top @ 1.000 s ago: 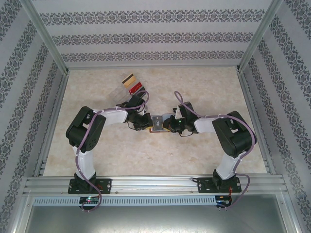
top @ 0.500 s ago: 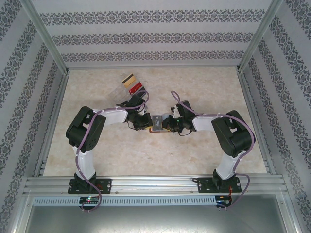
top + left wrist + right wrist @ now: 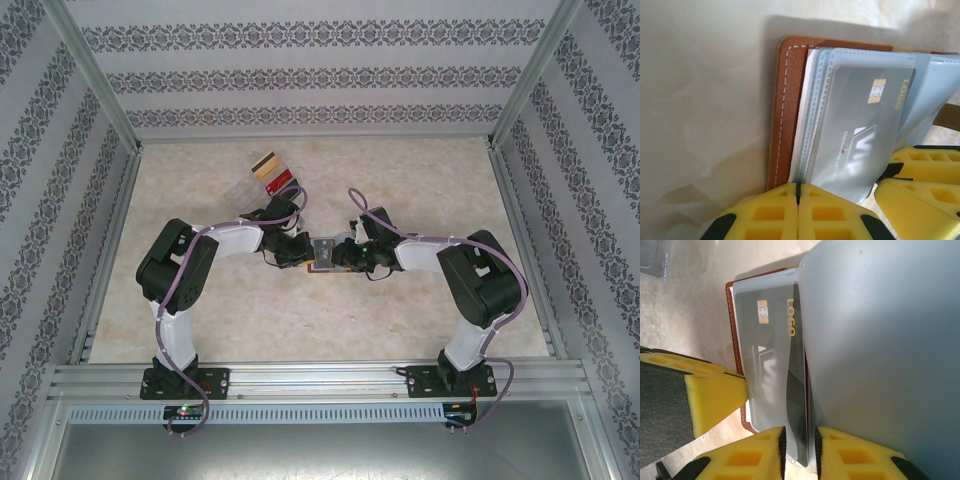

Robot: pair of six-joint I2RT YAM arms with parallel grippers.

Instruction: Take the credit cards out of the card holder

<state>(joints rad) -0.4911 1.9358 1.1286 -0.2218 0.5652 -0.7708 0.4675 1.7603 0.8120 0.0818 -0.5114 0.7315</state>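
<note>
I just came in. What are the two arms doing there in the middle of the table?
They are working on a brown holder that lies open on the table. The left fingers are shut at its edge, apparently pinning it. The right fingers stand on either side of a grey card in a clear sleeve; whether they press it is hard to tell. A few loose cards lie apart at the far side.
</note>
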